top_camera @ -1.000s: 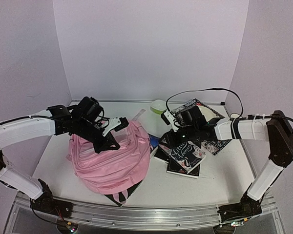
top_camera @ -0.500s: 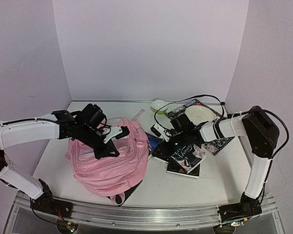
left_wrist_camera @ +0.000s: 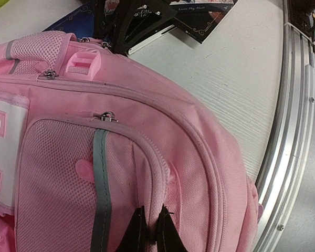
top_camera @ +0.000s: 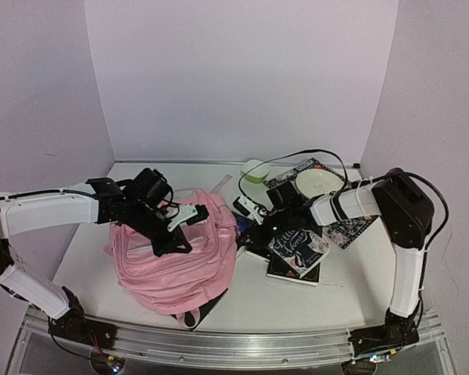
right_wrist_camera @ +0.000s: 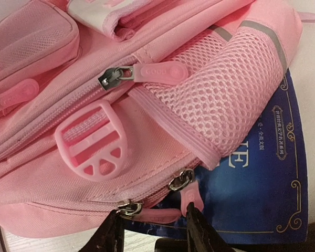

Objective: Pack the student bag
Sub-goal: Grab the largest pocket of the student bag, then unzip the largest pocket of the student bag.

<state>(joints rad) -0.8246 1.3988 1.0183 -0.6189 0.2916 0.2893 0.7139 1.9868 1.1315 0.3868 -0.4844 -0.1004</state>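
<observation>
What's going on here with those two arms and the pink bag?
Two robot arms are working on a pink bag lying on a table. The left gripper is pinched shut on a fold of the bag's fabric. The right gripper is at the bag's edge, its jaws open on either side of a pink zip pull. Books lie outside beside the bag, with a blue book partly under it.

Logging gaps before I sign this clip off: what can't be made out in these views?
- Blue book, right wrist view: title mostly hidden under the student bag.
- Right gripper, same view: whether it touches the zip pull is too close to judge.
- Inside of the bag: no view shows it.
- Books, top view: smaller cover text too small to read.
</observation>
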